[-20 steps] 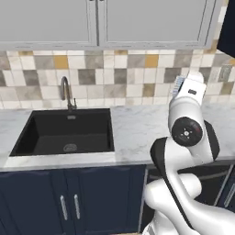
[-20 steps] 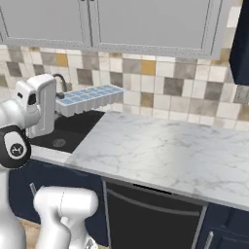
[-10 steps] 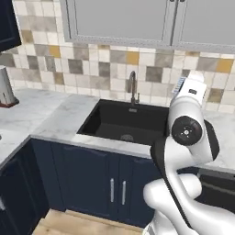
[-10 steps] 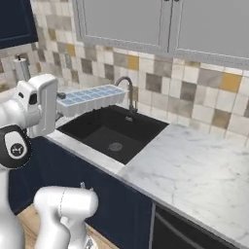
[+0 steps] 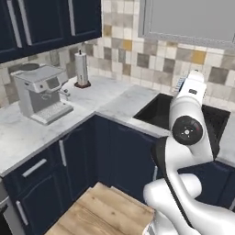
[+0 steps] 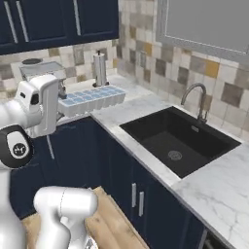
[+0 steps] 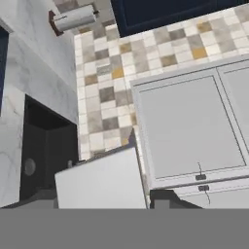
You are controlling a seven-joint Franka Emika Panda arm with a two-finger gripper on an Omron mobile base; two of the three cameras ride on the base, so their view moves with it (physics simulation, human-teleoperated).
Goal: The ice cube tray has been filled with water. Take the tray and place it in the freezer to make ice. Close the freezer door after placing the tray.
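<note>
- Carrying step: the ice cube tray (image 6: pixel 91 100) rides level in the air, out in front of the arm and above the corner of the marble bench (image 6: pixel 146 109), with the water (image 6: pixel 82 97) showing pale blue in both rows of cells.
- The claw (image 6: pixel 62 108) is clamped on the tray's near short end; in the hand view the tray's white underside (image 7: pixel 102 180) sits right at the lens.
- No freezer ahead of the base yet, so by my reading the transit is only partly done; the placing and the door-closing are both still to come.
- The next move calls for bringing the base round to face the freezer while the wrist keeps the tray flat, or the cells spill.
- Around it: a coffee machine (image 5: pixel 41 92) on the bench's left run, a paper towel roll (image 5: pixel 81 69) upright in the corner, a black sink (image 6: pixel 177 141) with its curved tap (image 6: pixel 198 99).
- Navy wall cabinets (image 5: pixel 50 20) hang above; the towel roll stands nearest the tray's far end, a likely snag on a wide swing.
</note>
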